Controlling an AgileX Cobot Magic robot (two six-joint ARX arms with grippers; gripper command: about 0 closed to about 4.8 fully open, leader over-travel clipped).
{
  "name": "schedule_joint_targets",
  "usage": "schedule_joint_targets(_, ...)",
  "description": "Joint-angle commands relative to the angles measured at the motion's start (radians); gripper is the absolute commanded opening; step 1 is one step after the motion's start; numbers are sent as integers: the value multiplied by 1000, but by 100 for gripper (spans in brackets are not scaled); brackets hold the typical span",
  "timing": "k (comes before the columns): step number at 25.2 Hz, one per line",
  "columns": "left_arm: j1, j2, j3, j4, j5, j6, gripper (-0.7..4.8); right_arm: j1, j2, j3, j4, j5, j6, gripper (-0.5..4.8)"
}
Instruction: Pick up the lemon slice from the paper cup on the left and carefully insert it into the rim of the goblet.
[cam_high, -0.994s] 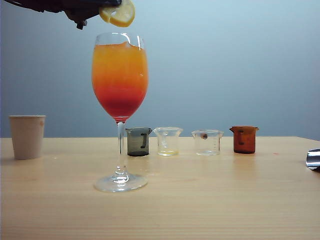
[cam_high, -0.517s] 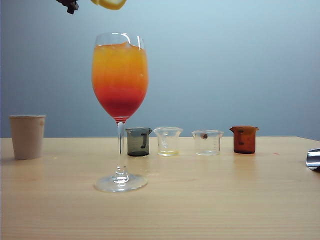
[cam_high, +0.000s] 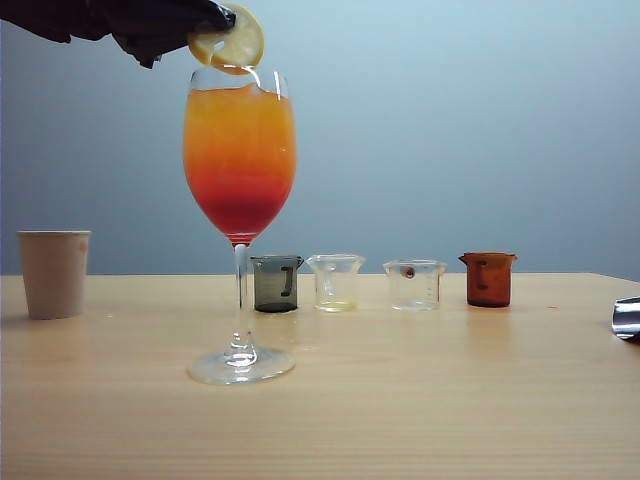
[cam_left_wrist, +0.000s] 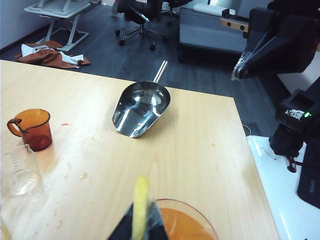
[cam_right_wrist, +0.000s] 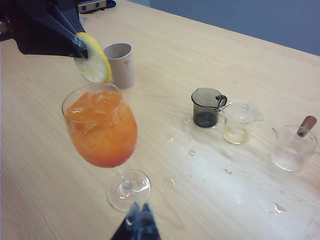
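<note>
On the far left of the surface (cam_high: 420, 420) stands the paper cup (cam_high: 54, 273). Right of it the goblet (cam_high: 240, 170) rises tallest, and just over its rim the left tool (cam_high: 222, 22) pinches the lemon slice (cam_high: 232, 43), whose lower edge meets the rim. The left wrist view shows that slice edge-on above the orange drink, plus a metal scoop (cam_left_wrist: 140, 108) that the exterior view only clips at its right border. Behind the stem come a grey beaker (cam_high: 276, 283), two clear beakers (cam_high: 336, 281) and a brown beaker (cam_high: 488, 278). The right tool (cam_right_wrist: 138, 225), closed and empty, hangs at about the height of the goblet's rim.
</note>
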Motion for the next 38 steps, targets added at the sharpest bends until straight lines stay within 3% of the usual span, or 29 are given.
schedule_joint_targets(1, 0, -3, -1, 55, 37, -6, -6, 0, -2, 3, -10, -4, -3, -6)
schedule_joint_targets(9, 39, -1, -46, 101, 139, -5, -6, 0, -2, 3, -12, -4, -3, -6)
schedule_joint_targets(17, 43, 0, -96, 180, 160, -6, -6, 0, -2, 3, -13, -4, -3, -6)
schedule_joint_targets(38, 45, 44, -101, 194, 188, 55, -6, 0, -2, 3, -18, -3, -3, -6)
